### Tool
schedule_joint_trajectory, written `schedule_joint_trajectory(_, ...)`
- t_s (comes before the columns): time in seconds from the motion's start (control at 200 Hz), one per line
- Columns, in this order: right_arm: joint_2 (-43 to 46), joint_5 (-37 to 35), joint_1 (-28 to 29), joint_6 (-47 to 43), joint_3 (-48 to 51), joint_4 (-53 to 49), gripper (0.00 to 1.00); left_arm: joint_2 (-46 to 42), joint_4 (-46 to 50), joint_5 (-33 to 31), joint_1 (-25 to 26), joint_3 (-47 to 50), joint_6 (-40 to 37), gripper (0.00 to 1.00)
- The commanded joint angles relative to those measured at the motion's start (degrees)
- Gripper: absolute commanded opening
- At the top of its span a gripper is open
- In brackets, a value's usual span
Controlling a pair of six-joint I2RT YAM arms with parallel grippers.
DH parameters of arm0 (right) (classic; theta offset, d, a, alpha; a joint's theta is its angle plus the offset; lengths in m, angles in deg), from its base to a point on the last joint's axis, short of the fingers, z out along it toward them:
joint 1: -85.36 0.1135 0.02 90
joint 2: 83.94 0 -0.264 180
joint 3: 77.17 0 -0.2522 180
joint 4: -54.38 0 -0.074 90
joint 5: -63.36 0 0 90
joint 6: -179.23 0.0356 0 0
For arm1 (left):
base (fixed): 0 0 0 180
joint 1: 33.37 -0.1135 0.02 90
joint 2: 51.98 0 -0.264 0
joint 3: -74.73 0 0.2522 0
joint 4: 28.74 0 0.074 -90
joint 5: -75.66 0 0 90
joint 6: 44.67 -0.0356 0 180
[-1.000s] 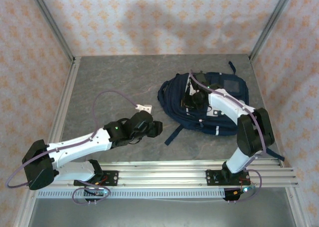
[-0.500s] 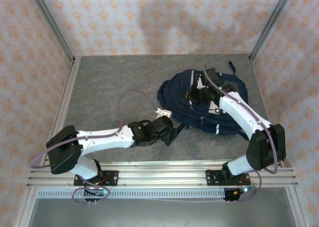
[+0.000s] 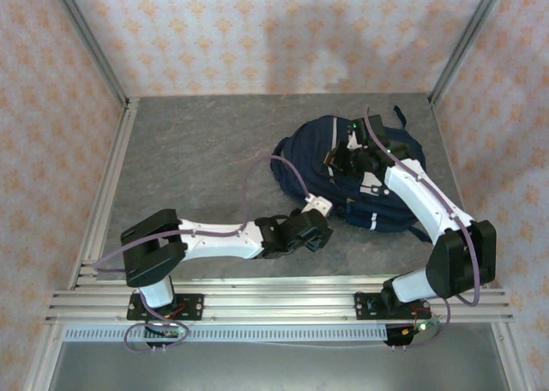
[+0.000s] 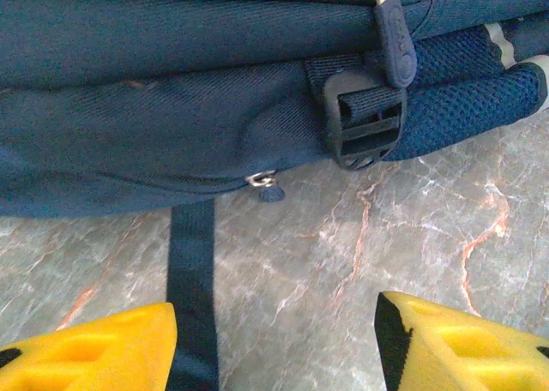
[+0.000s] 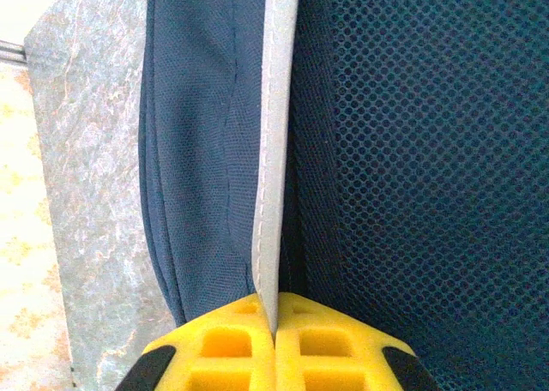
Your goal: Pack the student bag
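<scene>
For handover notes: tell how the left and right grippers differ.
The left gripper has jaws apart, empty; the right gripper has them shut on the student bag at its pale trim. The left gripper is low over the table beside the bag; the right is atop it. Both have yellow jaws.

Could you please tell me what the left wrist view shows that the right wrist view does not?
Left wrist, not right wrist: a black buckle, two zipper pulls, a dark strap, and the open left gripper. Right wrist, not left wrist: the right gripper shut on a white trim strip of the student bag. Both: navy fabric, mesh and the grey marbled table.
</scene>
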State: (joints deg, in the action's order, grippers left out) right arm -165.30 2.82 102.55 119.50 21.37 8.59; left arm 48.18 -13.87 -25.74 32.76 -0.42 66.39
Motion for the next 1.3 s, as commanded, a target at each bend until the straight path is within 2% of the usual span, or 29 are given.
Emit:
schedule_joint_trajectory(0.0,3.0,1.3,-0.6,3.2,-2.3,6.1,0.00,3.0,-2.6,-4.0,0.3,-2.2,-1.4,0.63)
schedule_joint_trajectory(0.18,3.7,2.4,-0.8,5.1,-1.2,7.8,0.00,7.7,-7.4,-7.8,0.5,-2.8,-2.2,0.61)
schedule_joint_trajectory(0.33,4.1,3.2,-0.9,6.2,0.0,9.0,0.00,11.3,-14.3,-7.7,0.5,-1.0,-2.1,0.60)
schedule_joint_trajectory(0.455,4.5,4.4,-0.9,7.4,1.0,10.5,0.00,14.5,-18.9,-11.7,0.5,-0.3,-3.1,0.64)
schedule_joint_trajectory(0.661,4.8,4.8,-0.8,7.7,1.5,10.7,0.00,17.4,-24.6,-17.8,0.5,0.3,-8.6,0.63)
schedule_joint_trajectory(0.866,5.1,6.0,-0.9,8.6,3.2,12.3,0.00,20.2,-24.3,-20.2,-0.3,-2.0,-10.2,0.55)
schedule_joint_trajectory(1.041,5.4,6.4,-0.9,8.5,4.3,12.7,0.00,19.6,-25.7,-19.8,-3.0,-0.6,-6.2,0.52)
schedule_joint_trajectory(1.296,5.3,6.6,-0.9,8.4,5.9,13.6,0.00,20.0,-29.5,-12.8,-4.5,0.2,-5.5,0.40)
